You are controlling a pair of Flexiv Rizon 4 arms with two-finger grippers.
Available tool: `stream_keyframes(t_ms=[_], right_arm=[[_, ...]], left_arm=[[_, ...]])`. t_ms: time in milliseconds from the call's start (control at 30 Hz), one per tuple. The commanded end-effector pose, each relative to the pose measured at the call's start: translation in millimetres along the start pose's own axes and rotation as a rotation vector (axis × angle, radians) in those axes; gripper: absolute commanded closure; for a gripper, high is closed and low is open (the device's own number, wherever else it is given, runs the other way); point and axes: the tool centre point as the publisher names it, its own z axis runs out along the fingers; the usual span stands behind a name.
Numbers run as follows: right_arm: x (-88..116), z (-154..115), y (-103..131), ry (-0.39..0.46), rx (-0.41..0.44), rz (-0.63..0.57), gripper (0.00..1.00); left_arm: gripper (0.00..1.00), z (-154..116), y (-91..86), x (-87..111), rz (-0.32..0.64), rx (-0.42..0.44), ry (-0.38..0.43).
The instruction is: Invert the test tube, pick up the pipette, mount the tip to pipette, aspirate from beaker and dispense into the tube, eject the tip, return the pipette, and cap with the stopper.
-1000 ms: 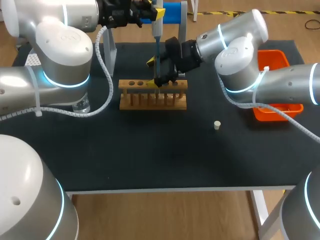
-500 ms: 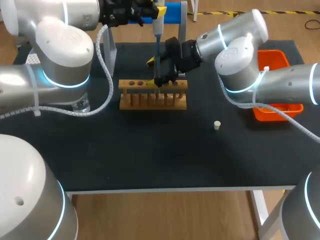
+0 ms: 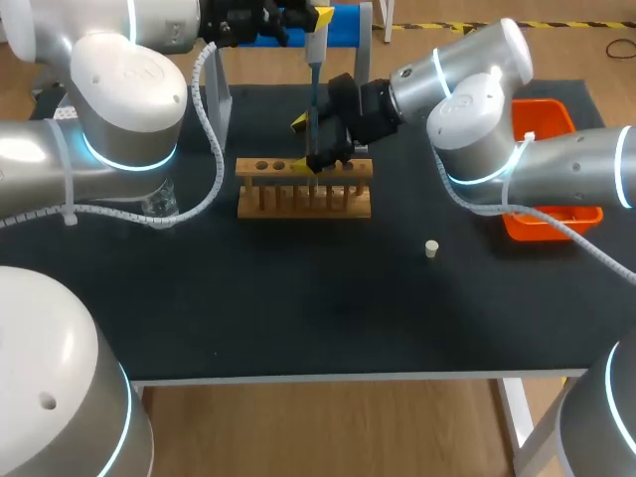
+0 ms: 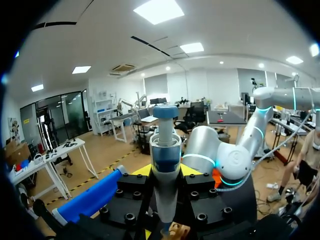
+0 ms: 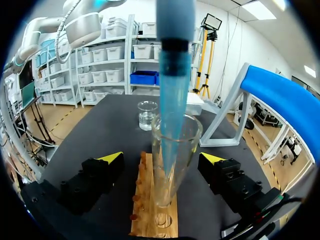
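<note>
My left gripper (image 3: 298, 18) is shut on the white and blue pipette (image 3: 315, 48) above the wooden rack (image 3: 304, 187). In the left wrist view the pipette (image 4: 165, 160) stands upright between the fingers of that gripper (image 4: 166, 172). Its blue tip (image 5: 172, 95) reaches down into the mouth of the glass test tube (image 5: 172, 165), which stands in the rack (image 5: 152, 210). My right gripper (image 5: 162, 159) is open, one finger on each side of the tube with a gap to both. In the head view the right gripper (image 3: 316, 139) sits just behind the rack. The small white stopper (image 3: 431, 248) lies right of the rack.
A glass beaker (image 3: 159, 207) with water stands left of the rack, partly behind my left arm, and shows beyond the tube as the beaker (image 5: 147, 115). The blue-topped pipette stand (image 3: 348, 22) is at the back. An orange bin (image 3: 552, 169) sits at the right edge.
My left arm has lifted the pipette slightly, so the tip sits a little higher in the tube. The right arm has kept still.
</note>
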Motion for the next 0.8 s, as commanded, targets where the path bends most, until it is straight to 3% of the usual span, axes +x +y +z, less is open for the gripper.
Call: stream_keyframes(t_ms=[33, 800], right_arm=[[-1, -1, 0, 0.004, 0.002, 0.001, 0.00], [-1, -1, 0, 0.004, 0.002, 0.001, 0.00]], left_arm=[[1.00, -2, -5.3, 2.1, 0.003, -0.007, -0.007], [1.00, -8, -30.8, 11.6, 0.046, -0.020, -0.017]])
